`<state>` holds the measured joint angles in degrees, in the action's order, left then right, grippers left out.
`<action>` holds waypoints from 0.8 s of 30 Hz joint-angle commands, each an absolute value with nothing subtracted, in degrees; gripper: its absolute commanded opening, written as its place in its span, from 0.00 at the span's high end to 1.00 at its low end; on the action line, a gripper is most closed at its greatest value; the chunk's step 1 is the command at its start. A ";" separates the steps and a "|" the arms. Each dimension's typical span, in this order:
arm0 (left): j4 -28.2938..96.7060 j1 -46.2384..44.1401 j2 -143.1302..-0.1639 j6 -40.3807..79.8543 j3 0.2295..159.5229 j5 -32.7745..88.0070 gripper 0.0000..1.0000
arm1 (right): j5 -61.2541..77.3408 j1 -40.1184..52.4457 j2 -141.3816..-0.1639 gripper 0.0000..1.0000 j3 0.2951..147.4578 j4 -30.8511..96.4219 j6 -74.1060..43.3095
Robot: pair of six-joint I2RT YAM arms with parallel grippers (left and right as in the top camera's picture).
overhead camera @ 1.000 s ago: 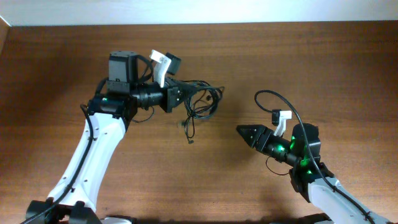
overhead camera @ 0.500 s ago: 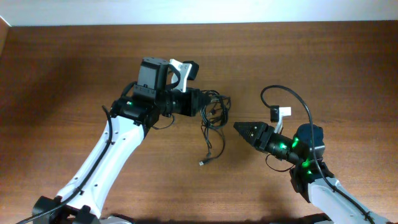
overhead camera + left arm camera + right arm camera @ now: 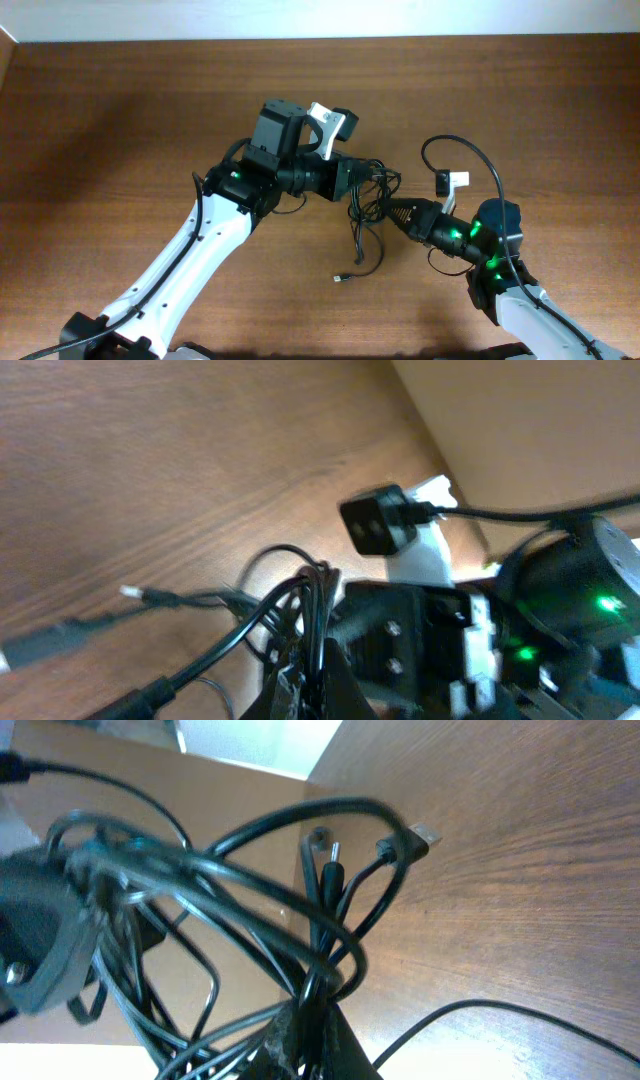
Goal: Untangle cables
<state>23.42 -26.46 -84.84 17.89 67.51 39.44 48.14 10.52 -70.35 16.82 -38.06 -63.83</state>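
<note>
Cables (image 3: 365,200) hang bunched between both grippers: left gripper (image 3: 358,180) clamps the tangle at its tip, right gripper (image 3: 391,211) pinches strands shut; one end trails below.

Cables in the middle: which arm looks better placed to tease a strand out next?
Probably the right. The right arm has its jaws shut on a few strands at the edge of the cables and could draw them away, while the left arm holds the bunch.

Brown wood-grain table (image 3: 100,120) w/ pale wall strip (image 3: 320,15) at far edge.
</note>
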 commanded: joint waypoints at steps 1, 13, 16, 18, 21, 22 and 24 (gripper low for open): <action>21.82 -24.93 -83.61 22.70 68.29 28.67 1.00 | 56.03 10.48 -70.17 0.96 17.06 -38.39 -59.77; 34.00 -22.94 -83.68 22.92 68.29 -3.55 1.00 | 71.35 10.48 -70.17 0.96 17.06 -65.41 -55.94; 35.16 -21.06 -83.66 22.94 68.29 -7.49 1.00 | 71.37 10.48 -70.17 0.96 17.06 -65.39 -55.94; 35.20 -18.57 -83.66 26.61 68.29 -8.19 1.00 | 71.31 10.48 -70.19 0.96 17.06 -65.36 -55.94; 34.63 -18.11 -83.68 20.78 68.29 9.10 1.00 | 68.60 10.48 -70.19 0.86 17.06 -63.64 -55.92; 34.50 -18.09 -83.66 13.26 68.29 19.59 1.00 | 64.84 10.48 -70.19 0.76 17.06 -59.96 -55.90; 34.89 -18.09 -83.66 1.96 68.29 34.39 1.00 | 57.69 10.48 -70.19 0.67 17.06 -52.38 -55.90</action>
<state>34.92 -17.98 -83.79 18.15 67.81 10.31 66.54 10.48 -70.39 16.75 -57.95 -56.69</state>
